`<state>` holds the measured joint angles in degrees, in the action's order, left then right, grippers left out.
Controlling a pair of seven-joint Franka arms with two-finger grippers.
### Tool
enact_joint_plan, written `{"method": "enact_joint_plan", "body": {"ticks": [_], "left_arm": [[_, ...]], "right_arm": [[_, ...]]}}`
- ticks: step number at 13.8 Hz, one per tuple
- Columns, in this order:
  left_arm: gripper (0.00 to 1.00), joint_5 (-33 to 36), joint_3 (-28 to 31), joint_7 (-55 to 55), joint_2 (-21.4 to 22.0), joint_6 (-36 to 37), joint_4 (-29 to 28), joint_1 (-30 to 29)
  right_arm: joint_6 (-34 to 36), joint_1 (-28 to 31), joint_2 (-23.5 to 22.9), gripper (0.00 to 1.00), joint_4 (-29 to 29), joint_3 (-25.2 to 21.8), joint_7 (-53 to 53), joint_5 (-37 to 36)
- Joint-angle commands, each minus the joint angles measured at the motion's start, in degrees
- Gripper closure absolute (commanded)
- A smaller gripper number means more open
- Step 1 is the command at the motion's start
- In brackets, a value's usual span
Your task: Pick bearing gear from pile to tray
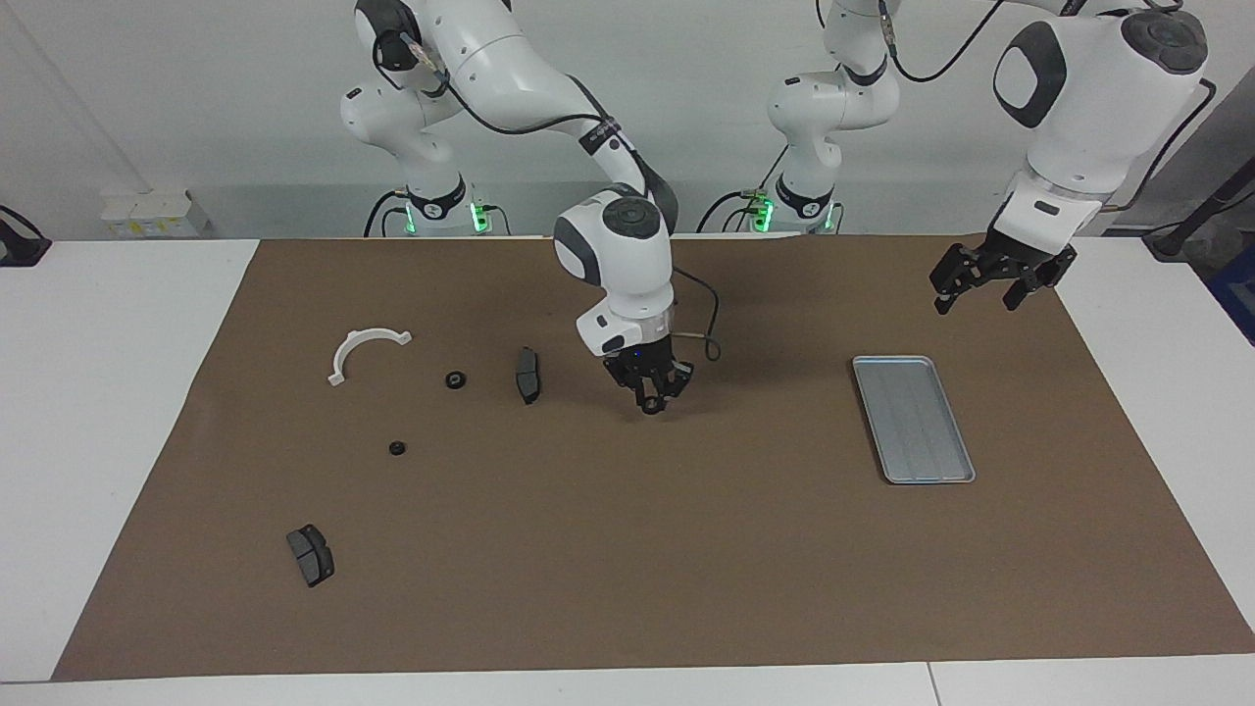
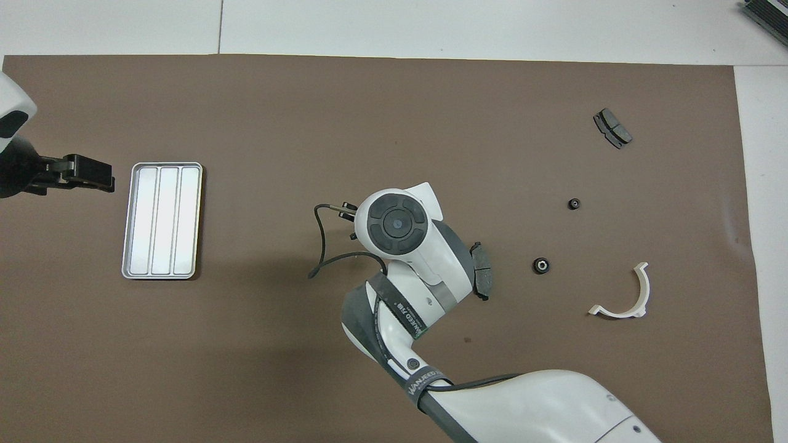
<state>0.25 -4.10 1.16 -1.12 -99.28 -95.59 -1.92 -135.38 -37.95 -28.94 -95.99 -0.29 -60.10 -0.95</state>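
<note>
The pile lies toward the right arm's end of the mat: two black rings (image 1: 455,379) (image 1: 397,448), two dark grey pads (image 1: 527,375) (image 1: 311,554) and a white half-ring (image 1: 365,348). My right gripper (image 1: 652,400) hangs just above the mat between the pile and the tray, shut on a small black ring. In the overhead view its own wrist (image 2: 394,224) covers it. The silver ribbed tray (image 1: 865,392) (image 2: 163,165) is empty. My left gripper (image 1: 978,297) (image 2: 92,175) is open and empty, raised beside the tray.
A brown mat (image 1: 627,549) covers the white table (image 1: 108,412). A black cable (image 2: 320,246) loops off the right wrist. One pad (image 2: 482,271) lies close beside the right arm's forearm.
</note>
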Motion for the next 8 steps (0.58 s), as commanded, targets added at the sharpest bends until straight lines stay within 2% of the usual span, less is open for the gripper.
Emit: {"method": "enact_joint_plan", "body": {"ticks": [1, 3, 4, 5, 6, 7, 8], "left_arm": [[0.00, 0.80, -0.21, -0.46, 1.73, -0.21, -0.91, -0.27], [0.00, 0.80, -0.21, -0.72, 1.91, -0.47, -0.65, -0.27], [0.00, 0.72, -0.21, -0.64, 1.91, -0.47, -0.65, -0.27], [0.00, 0.72, -0.21, -0.55, 2.00, 0.05, -0.65, -0.27], [0.00, 0.72, -0.21, -0.37, 2.00, -0.29, -0.74, 0.07], [0.00, 0.72, -0.21, -0.81, 2.00, -0.90, -0.91, 0.43], [0.00, 0.72, -0.21, -0.20, 2.00, -0.91, -0.91, 0.52]], "right_arm": [[0.73, -2.73, -3.13, 1.00, 2.56, -0.32, -2.65, -0.88], [1.16, -3.00, -2.96, 1.00, 2.56, -0.23, -3.61, -1.77], [1.87, -3.35, -2.79, 0.96, 2.13, -0.15, -3.79, -1.77], [3.26, -4.14, -2.79, 0.63, 2.12, -0.23, -3.71, -1.77], [4.93, -4.15, -2.61, 0.16, 2.56, -0.32, -3.71, -1.95], [5.38, -4.06, -2.61, 0.00, 2.91, -0.32, -3.71, -1.95], [5.47, -3.97, -2.61, 0.00, 3.09, -0.32, -3.71, -1.95]]}}
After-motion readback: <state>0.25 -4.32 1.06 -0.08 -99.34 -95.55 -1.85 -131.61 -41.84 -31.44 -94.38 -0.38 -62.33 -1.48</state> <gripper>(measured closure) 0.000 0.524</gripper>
